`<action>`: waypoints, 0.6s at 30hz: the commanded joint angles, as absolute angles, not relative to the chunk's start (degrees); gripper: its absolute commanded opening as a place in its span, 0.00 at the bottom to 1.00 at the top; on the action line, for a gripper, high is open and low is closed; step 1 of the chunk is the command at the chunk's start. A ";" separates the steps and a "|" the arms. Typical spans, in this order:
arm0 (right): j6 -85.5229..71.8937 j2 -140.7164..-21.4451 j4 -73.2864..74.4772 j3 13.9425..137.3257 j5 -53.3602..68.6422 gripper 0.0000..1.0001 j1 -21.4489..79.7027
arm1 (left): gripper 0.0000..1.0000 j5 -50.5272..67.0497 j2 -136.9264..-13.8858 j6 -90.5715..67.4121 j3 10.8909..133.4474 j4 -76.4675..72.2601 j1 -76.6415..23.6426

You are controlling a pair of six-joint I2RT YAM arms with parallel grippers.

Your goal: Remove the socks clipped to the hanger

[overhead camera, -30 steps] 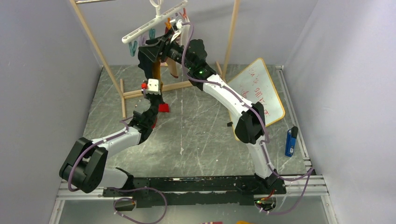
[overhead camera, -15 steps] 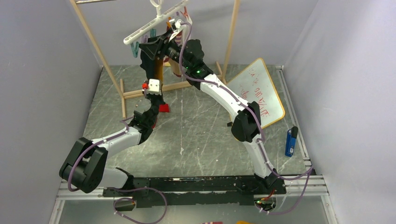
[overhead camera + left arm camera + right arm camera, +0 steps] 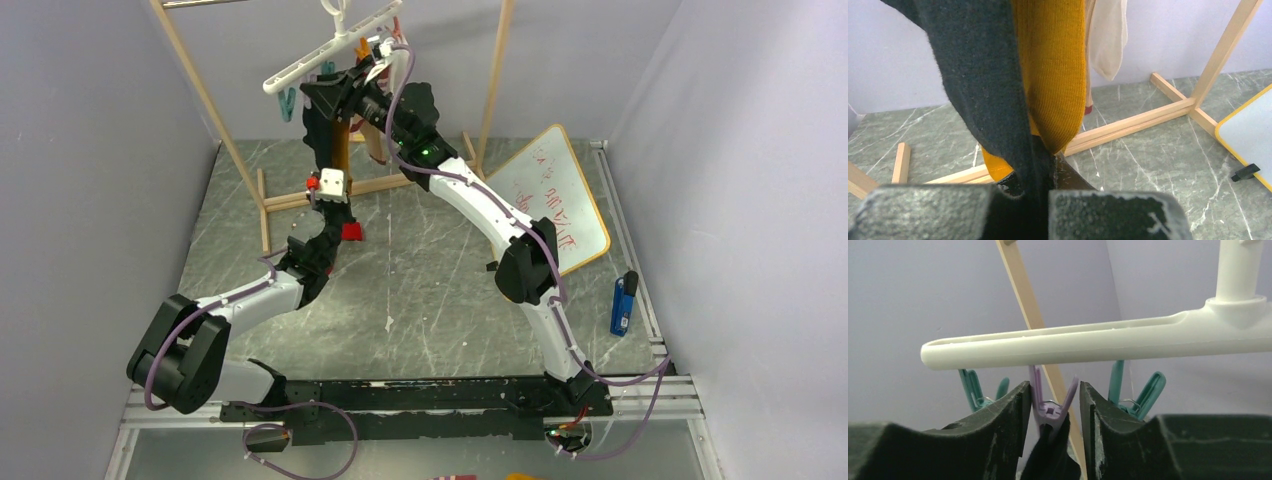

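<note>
Spreading beneath both arms, a grey-green marbled tabletop (image 3: 440, 290) is closed in by plain lavender walls (image 3: 100, 150). A wooden rack (image 3: 495, 90) stands at its far side. To the right of the rack a yellow-framed whiteboard (image 3: 560, 190) leans at an angle; its red writing is too small to read. Farther right of the rack lies a small blue object (image 3: 622, 303).

From the rack's top hangs the white hanger (image 3: 1088, 342), tilted, with teal clips (image 3: 970, 387) and a purple clip (image 3: 1050, 407) under its bar. The right gripper (image 3: 1054, 385) is narrowly parted, one finger against each wing of the purple clip; whether it presses cannot be told.

Lower in the rack, the left gripper (image 3: 1020, 197) is closed on the black sock (image 3: 983, 85), which hangs beside the mustard-yellow sock (image 3: 1053, 75) and a white sock (image 3: 1108, 40). A bit of red shows behind the mustard-yellow sock.
</note>
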State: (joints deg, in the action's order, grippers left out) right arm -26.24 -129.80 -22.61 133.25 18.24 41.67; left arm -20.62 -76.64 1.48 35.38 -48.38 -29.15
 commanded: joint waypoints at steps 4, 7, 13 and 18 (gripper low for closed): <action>-27.02 -130.33 -25.49 137.05 17.49 0.36 41.57 | 0.05 -20.04 -76.03 2.93 37.62 -49.02 -29.54; -27.00 -130.42 -25.36 137.40 17.58 0.29 41.64 | 0.05 -20.05 -76.03 3.09 37.62 -48.87 -29.56; -26.96 -130.58 -24.93 137.90 17.84 0.11 41.62 | 0.05 -20.27 -75.36 3.32 37.62 -48.41 -29.62; -26.68 -130.03 -24.87 136.96 18.02 0.00 41.58 | 0.05 -20.57 -72.98 2.65 37.21 -44.83 -29.66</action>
